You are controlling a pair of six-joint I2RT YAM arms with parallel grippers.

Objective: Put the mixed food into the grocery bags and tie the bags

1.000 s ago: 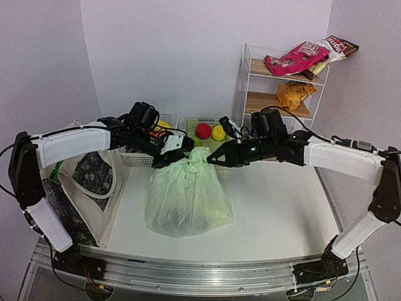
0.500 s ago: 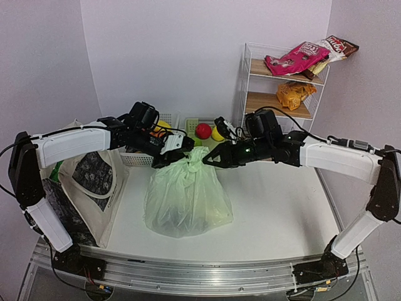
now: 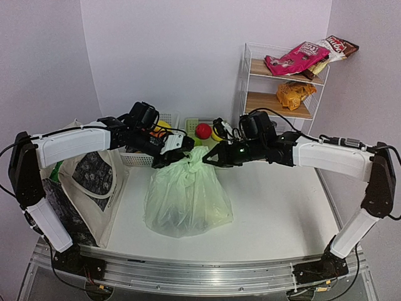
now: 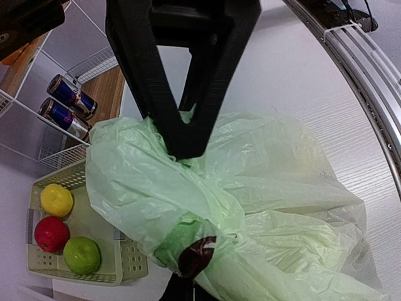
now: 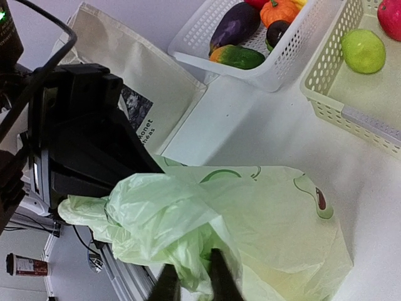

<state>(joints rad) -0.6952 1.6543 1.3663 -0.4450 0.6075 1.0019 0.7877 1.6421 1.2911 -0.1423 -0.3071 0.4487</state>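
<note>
Sitting in the middle of the tabletop (image 3: 276, 200), the plastic bag (image 3: 187, 197) bulges, its top bunched up. The left gripper (image 4: 185, 141) pinches one bit of the top tight and the right gripper (image 5: 193, 279) pinches another. If they pull too hard the thin plastic may rip, or a bit may slip out.
</note>
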